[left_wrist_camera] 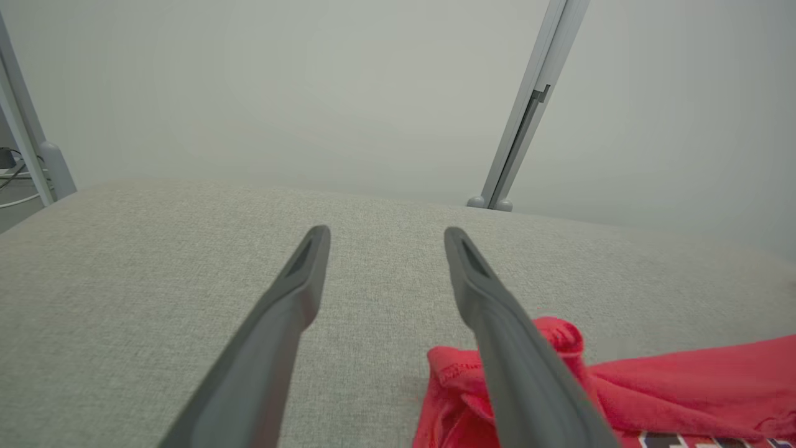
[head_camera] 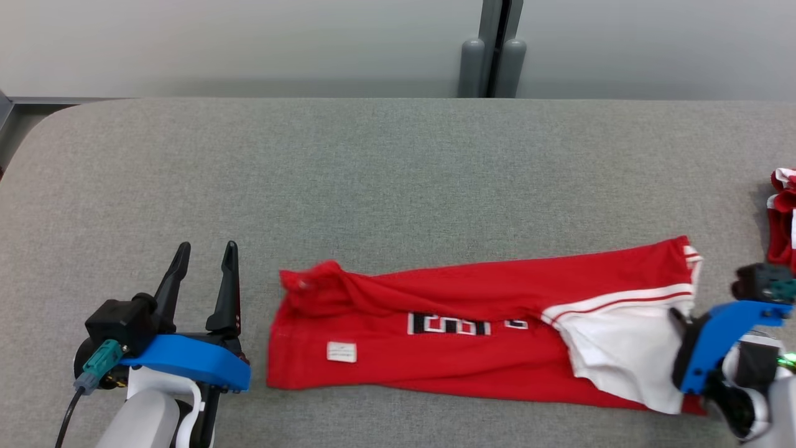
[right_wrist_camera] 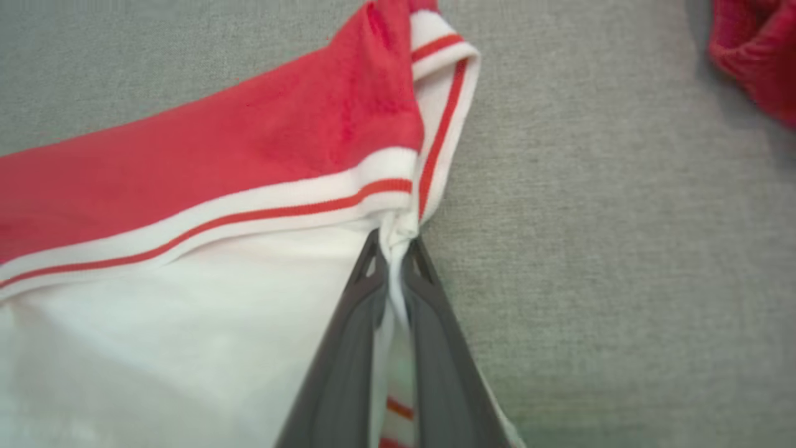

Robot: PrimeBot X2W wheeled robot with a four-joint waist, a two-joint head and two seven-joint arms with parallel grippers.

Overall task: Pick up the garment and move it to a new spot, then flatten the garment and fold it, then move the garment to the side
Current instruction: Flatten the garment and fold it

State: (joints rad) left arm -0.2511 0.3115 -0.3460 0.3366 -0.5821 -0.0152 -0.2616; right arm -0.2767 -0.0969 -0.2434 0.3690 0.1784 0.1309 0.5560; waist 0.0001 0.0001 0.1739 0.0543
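The right gripper (right_wrist_camera: 395,246) pinched the red jersey (head_camera: 435,292) by its white striped edge.
The left gripper (head_camera: 207,246) stood open and empty beside the jersey's other end, with bare gray table (head_camera: 373,174) ahead of it; another red cloth (right_wrist_camera: 755,56) lay ahead and right of the pinch.

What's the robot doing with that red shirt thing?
The robot is working on a red and white garment that lies stretched out on the grey table. Its right gripper is shut on the white striped edge at one end. Its left gripper is open beside the other end, holding nothing. Another red cloth lies at the far right.
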